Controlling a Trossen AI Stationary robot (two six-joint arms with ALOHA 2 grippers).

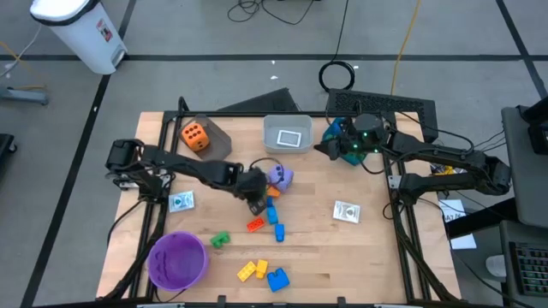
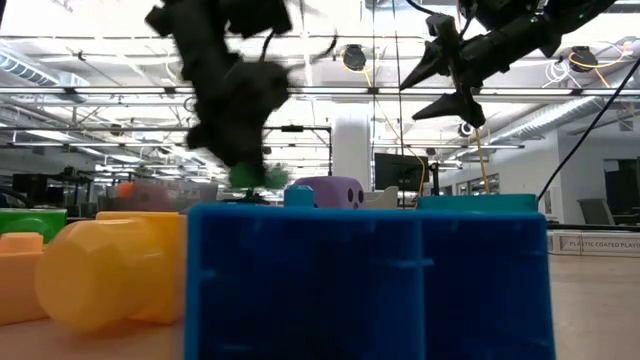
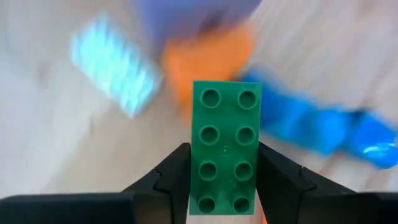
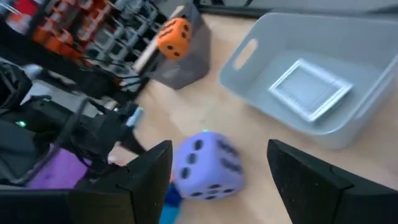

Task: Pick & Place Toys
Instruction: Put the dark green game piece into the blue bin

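Observation:
My left gripper (image 1: 256, 204) reaches to the table's middle and is shut on a green eight-stud brick (image 3: 225, 149), which shows as a green blur (image 2: 250, 176) in the low view. Below and beside it lie a purple die (image 1: 280, 177), an orange brick (image 1: 255, 225) and blue bricks (image 1: 276, 221). Another green brick (image 1: 220, 240), yellow bricks (image 1: 249, 270) and a blue one (image 1: 277, 279) lie nearer the front edge. My right gripper (image 2: 452, 78) hangs open in the air just right of the table's middle, near the teal bin (image 1: 342, 137), holding nothing. My left gripper pinches the green brick by its two long sides (image 3: 194, 163) between its two fingers (image 3: 174, 177), at the end nearest the wrist. The fingers slant down from above and lie along the brick, which juts out past the fingertips. It hangs clear of the table.
An orange die (image 4: 173, 36) sits in the grey bin (image 1: 210, 135) at the far left. The white bin (image 1: 287, 133) holds a card. Two more cards (image 1: 181, 201) (image 1: 346, 211) lie flat on the table. A purple bowl (image 1: 178, 259) stands front left.

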